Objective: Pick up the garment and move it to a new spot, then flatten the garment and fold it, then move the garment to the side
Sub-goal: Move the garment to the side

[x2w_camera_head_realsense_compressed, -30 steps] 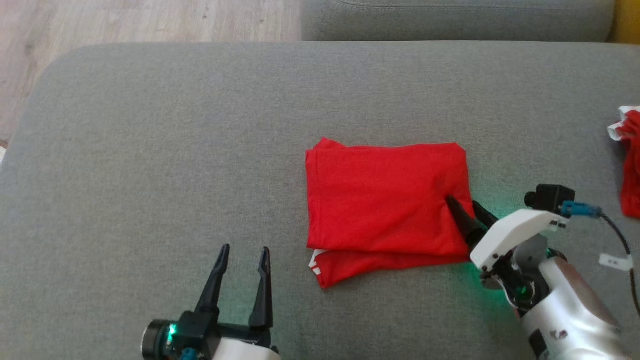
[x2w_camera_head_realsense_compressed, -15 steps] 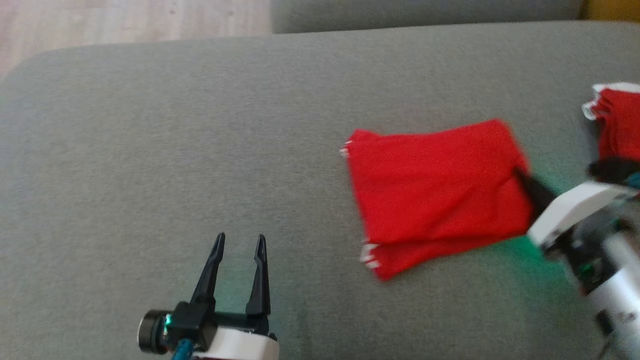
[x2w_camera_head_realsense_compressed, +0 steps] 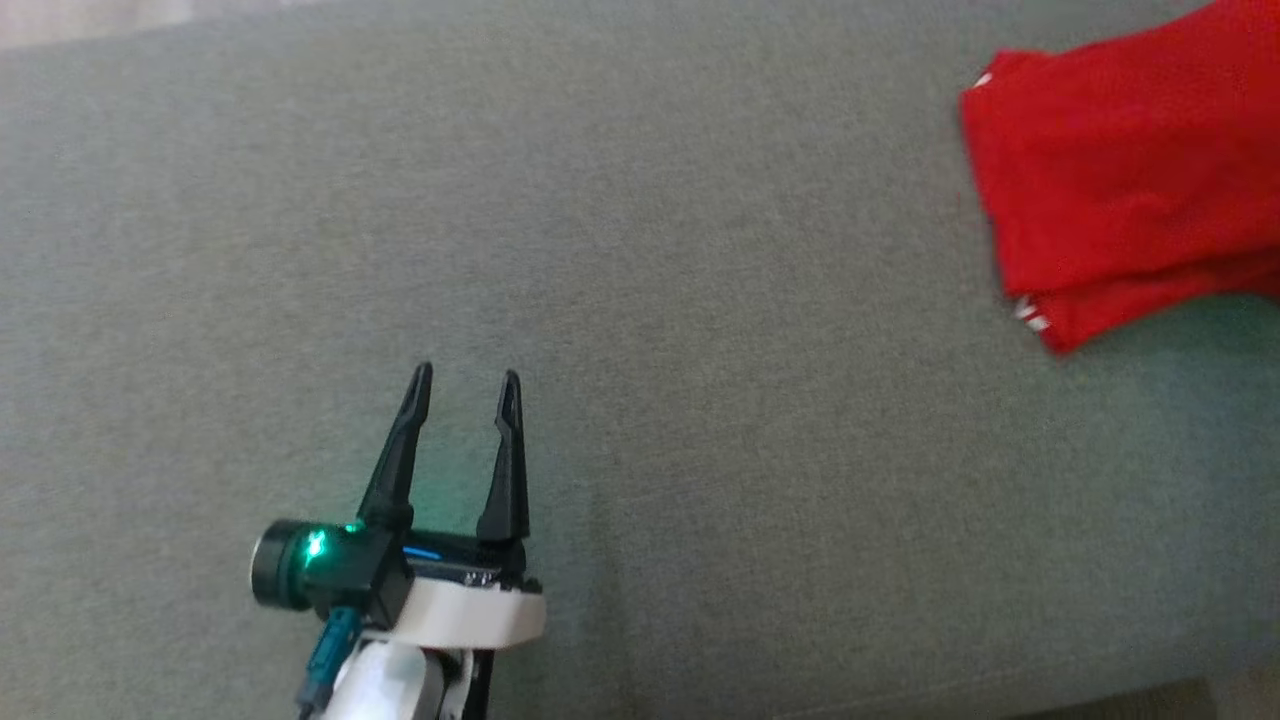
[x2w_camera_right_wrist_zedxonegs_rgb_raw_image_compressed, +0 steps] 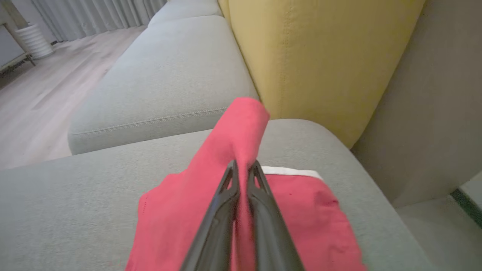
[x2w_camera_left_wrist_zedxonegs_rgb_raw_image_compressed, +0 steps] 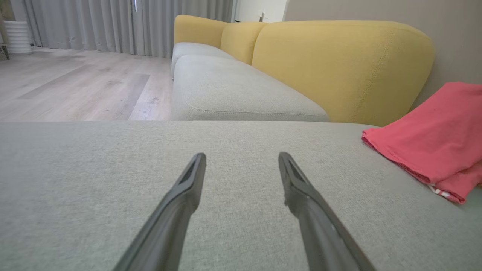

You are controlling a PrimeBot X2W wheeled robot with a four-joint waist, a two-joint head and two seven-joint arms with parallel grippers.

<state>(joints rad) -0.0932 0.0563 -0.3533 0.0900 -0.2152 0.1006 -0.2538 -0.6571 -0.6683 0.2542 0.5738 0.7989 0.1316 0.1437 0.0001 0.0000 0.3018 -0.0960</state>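
Head view: the left gripper [x2w_camera_head_realsense_compressed: 467, 372] is poised over the grey cushion [x2w_camera_head_realsense_compressed: 700, 300], fingers spread and empty. The folded red garment [x2w_camera_head_realsense_compressed: 1120, 170] sits at the upper right, partly cut by the frame edge. Left wrist view: both fingers stand apart above bare cushion, with the garment to their right. Right wrist view: the right gripper [x2w_camera_right_wrist_zedxonegs_rgb_raw_image_compressed: 243, 165] is pinched together on a raised fold of the garment, close to the yellow backrest [x2w_camera_right_wrist_zedxonegs_rgb_raw_image_compressed: 320, 56].

Soft even daylight, brightest at curtains [x2w_camera_left_wrist_zedxonegs_rgb_raw_image_compressed: 113, 26] upper left of left wrist view, head view faintly smeared, green lamp glow on grey cushion [x2w_camera_head_realsense_compressed: 700, 350] by left pincer [x2w_camera_head_realsense_compressed: 467, 378], wrist-view edges bowed, right wrist foreground soft.
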